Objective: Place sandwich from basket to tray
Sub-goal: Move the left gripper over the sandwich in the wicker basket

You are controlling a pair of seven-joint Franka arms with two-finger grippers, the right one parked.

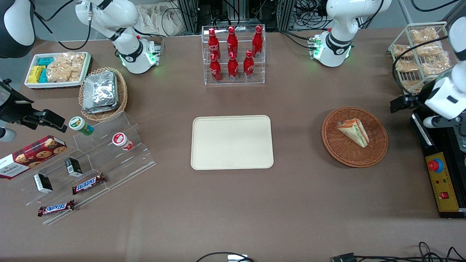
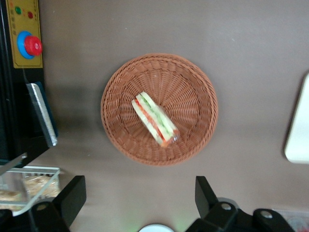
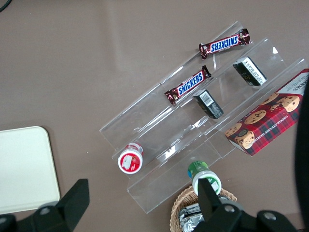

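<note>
The sandwich (image 2: 155, 119) is lying on its side in the basket (image 2: 120, 92), tray (image 1: 232, 142) sitting empty mid-bench. The end effector (image 2: 139, 195) hangs above the bench just beside the basket, fingers spread wide, holding nothing. My worry: the clear wrap looks slippery and the bread's soft, so a pinch could squash it or let it slide out.

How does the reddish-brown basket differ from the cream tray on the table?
The basket is round, woven and holds the sandwich; the tray is rectangular, smooth and holds nothing. The end effector, open, hangs beside the basket, not the tray. Both are shallow and lie flat.
</note>
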